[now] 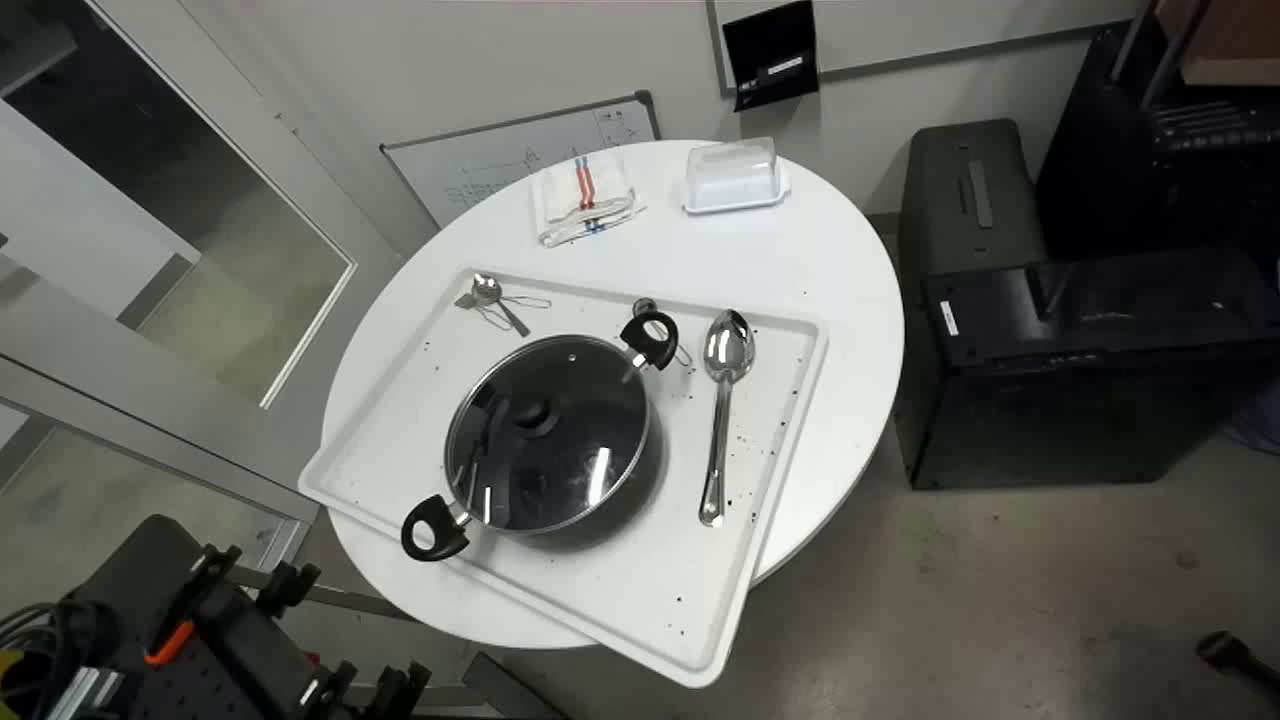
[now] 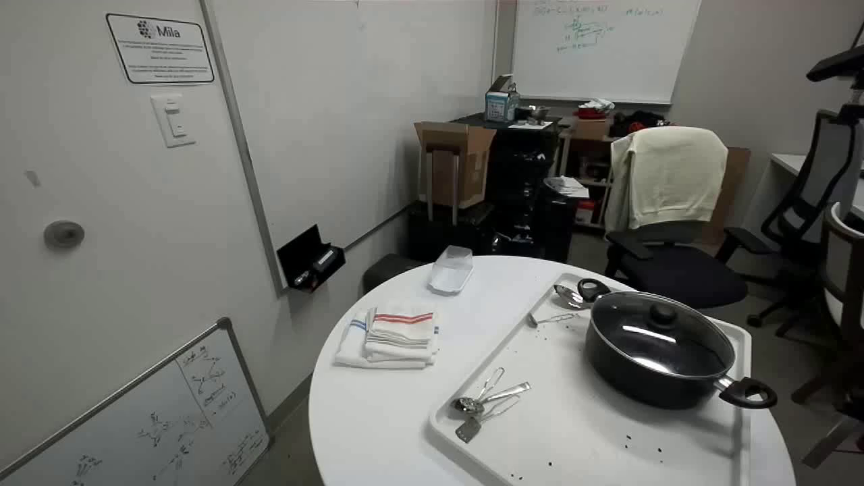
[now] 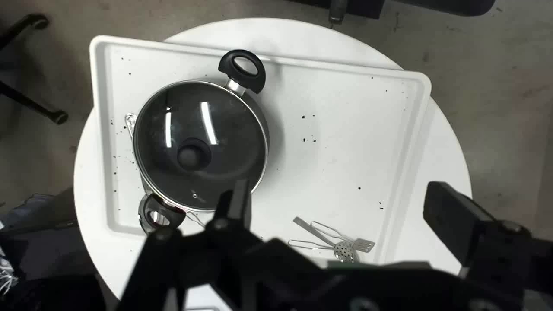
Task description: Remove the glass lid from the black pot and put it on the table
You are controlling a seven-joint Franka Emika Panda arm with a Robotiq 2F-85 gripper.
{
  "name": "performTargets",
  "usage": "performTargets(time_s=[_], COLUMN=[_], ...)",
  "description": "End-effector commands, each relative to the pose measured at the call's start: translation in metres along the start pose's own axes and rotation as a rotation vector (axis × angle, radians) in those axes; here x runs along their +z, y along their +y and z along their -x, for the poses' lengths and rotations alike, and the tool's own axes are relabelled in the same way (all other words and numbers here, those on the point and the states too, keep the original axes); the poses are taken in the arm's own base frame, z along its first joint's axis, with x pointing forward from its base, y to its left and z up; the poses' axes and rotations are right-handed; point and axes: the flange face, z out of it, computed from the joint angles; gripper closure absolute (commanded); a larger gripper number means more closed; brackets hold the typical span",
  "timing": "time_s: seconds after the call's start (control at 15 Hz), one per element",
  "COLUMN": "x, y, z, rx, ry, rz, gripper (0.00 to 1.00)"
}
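End effector spread wide and empty-fingered, glass lid sitting on the black pot!
There's the target, below the end effector and over to one side, with its dark knob pointing up at the centre, probably the handiest place to grip. A sideways shift looks due before any descent. The tray on the worktop presumably corrals pot and small utensils alike; those show between the fingers in the wrist view, while the big spoon lies on the pot's far side. And what surfaces! Smooth, domed, metal-rimmed glass flashing strips of light, a rounded pot with loop handles, polished metal spoon, dark specks peppering the white tray. Slick glass, so an off-centre pinch might slide.
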Motion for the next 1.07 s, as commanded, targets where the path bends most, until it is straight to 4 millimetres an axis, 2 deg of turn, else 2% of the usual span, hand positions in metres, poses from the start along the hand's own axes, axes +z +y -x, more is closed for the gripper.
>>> performTargets(time_s=[0.0, 0.6, 0.8, 1.0], x=[0.0, 0.001, 0.014, 0.039], y=[0.0, -0.001, 0.001, 0.014], z=[0.0, -0.001, -0.008, -0.02], rx=[0.0, -0.007, -0.054, -0.033], ry=[-0.001, 0.005, -0.005, -0.017], rz=[0.0, -0.015, -0.073, -0.096], gripper=[0.0, 0.0, 0.0, 0.0])
